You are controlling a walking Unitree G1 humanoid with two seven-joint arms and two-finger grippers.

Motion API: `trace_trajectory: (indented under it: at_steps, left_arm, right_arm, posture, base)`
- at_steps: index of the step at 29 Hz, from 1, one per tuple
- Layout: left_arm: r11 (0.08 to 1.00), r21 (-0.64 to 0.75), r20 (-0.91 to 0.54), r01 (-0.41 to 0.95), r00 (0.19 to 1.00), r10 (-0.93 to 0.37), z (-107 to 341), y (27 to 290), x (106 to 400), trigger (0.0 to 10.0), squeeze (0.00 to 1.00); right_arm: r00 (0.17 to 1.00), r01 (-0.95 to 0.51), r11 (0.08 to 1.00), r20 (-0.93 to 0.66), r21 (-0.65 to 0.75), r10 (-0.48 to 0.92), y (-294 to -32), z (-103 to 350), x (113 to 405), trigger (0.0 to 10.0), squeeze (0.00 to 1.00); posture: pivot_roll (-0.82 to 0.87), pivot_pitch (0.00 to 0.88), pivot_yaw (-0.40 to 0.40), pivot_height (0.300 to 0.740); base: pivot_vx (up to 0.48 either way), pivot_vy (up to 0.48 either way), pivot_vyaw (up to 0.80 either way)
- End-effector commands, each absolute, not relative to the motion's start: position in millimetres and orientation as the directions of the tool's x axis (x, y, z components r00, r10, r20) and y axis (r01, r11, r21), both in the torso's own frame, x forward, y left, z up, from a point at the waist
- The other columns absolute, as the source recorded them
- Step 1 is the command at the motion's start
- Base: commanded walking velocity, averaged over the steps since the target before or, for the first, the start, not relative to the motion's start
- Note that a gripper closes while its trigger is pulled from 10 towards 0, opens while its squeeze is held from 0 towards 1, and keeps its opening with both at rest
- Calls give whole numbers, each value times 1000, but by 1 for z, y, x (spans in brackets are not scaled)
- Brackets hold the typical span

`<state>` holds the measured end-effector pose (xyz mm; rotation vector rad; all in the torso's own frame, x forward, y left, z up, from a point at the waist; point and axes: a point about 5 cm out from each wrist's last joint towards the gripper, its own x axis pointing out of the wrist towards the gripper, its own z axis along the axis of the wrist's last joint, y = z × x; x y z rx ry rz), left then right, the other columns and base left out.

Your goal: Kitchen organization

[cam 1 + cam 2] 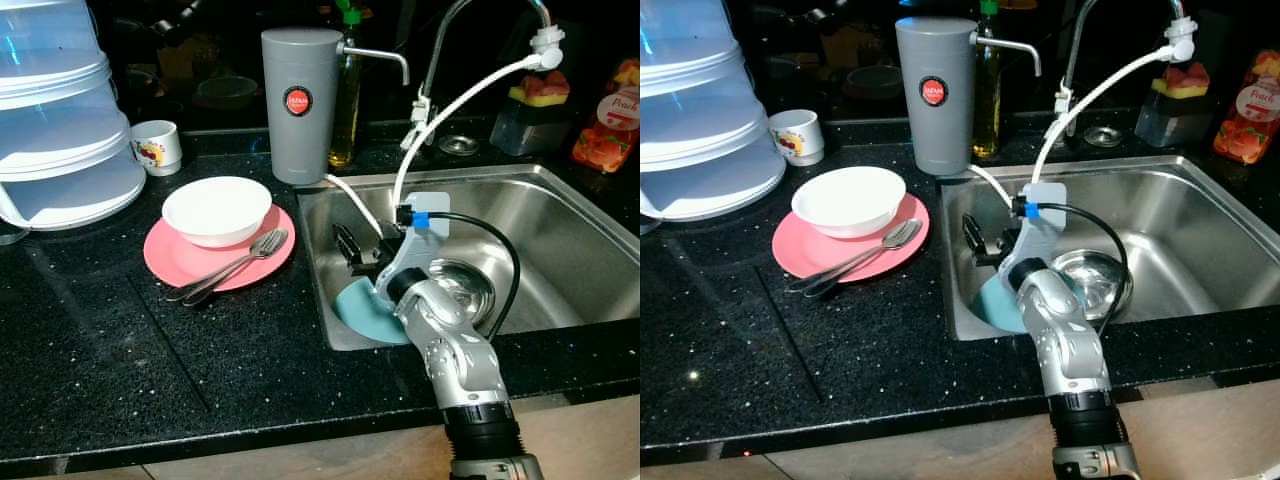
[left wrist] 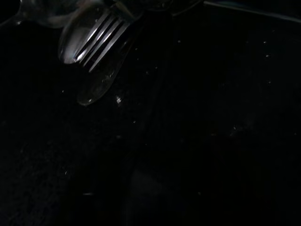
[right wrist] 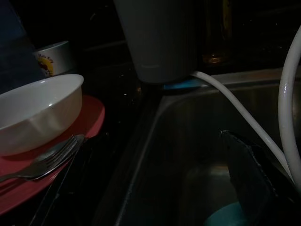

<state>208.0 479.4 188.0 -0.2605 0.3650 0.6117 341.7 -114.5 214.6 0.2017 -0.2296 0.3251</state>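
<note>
A teal plate (image 1: 360, 313) leans in the near left corner of the steel sink (image 1: 570, 250). My right gripper (image 1: 354, 252) reaches into that corner just above the plate, its black fingers apart and holding nothing. In the right wrist view one finger (image 3: 256, 181) stands over the plate's teal edge (image 3: 225, 217). On the black counter to the left sits a pink plate (image 1: 176, 262) carrying a white bowl (image 1: 217, 208), a fork (image 1: 258, 247) and a spoon (image 1: 215, 283). The left wrist view is very dark, with fork tines (image 2: 101, 40) and a spoon (image 2: 96, 87) faintly visible.
A steel bowl (image 1: 468, 287) lies in the sink beside my arm. A white hose (image 1: 455, 105) from the faucet (image 1: 445, 40) arcs over my gripper. A grey water filter (image 1: 300, 100), a mug (image 1: 157, 146), stacked translucent containers (image 1: 60, 130) and bottles (image 1: 608, 120) line the back.
</note>
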Motion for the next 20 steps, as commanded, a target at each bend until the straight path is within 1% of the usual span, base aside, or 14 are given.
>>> trace_trajectory:
  at_steps: [1,12,20]
  left_arm:
    - [772,-159,-557,-615,702,444,154,470,202,0,0]
    - [769,-160,-601,-619,679,422,150,466,203,0,0]
    - [790,-79,-640,-609,638,428,145,463,203,0,0]
  right_arm:
    - [920,-340,926,264,165,291,-115,218,341,10000,0]
    - [921,-340,925,260,169,291,-114,217,341,10000,0]
    - [922,-339,925,257,170,290,-113,216,341,10000,0]
  posture:
    - [59,51,22,740]
    - [62,56,25,740]
    - [63,56,27,740]
  base:
    - [0,0,0]
    - [0,0,0]
    - [0,0,0]
